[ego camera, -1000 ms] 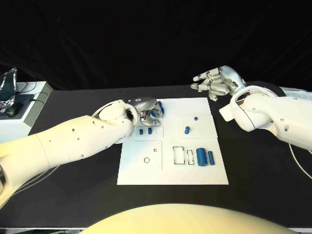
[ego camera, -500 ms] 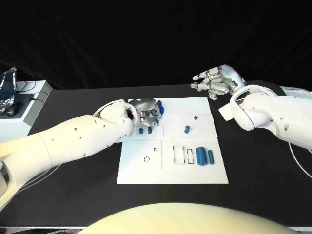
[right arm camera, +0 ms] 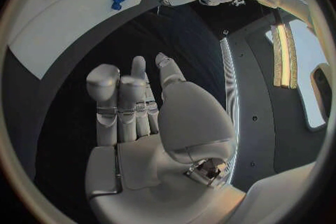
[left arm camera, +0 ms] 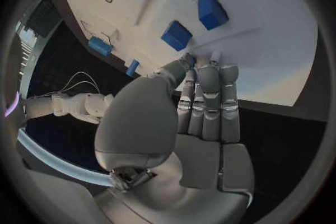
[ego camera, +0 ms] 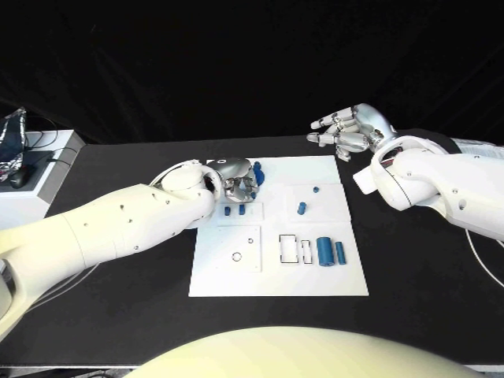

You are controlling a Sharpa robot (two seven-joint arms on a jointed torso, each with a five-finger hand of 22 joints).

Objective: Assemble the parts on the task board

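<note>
The white task board (ego camera: pixel 320 279) lies in the middle of the table. My left hand (ego camera: pixel 239 179) hangs over its far left corner, fingers curled toward the thumb and close together (left arm camera: pixel 209 98). Two blue blocks (ego camera: pixel 235 211) lie just past the fingertips, also visible as blue blocks (left arm camera: pixel 176 35) in the left wrist view. A small blue piece (ego camera: pixel 257 167) shows beside the hand; I cannot tell whether they touch. More blue parts lie at the middle (ego camera: pixel 302 209) and near right (ego camera: pixel 333 253). My right hand (ego camera: pixel 349 130) is raised beyond the board's far right corner, fingers slightly curled and holding nothing (right arm camera: pixel 150 117).
A white box (ego camera: pixel 31 185) with cables and gear stands at the table's left edge. The board has outlined slots (ego camera: pixel 288 250) and small holes (ego camera: pixel 237 257) near its front. Bare black table (ego camera: pixel 434 299) surrounds the board.
My left hand has shifted very slightly over the board's far left corner. The right hand has stayed in place.
</note>
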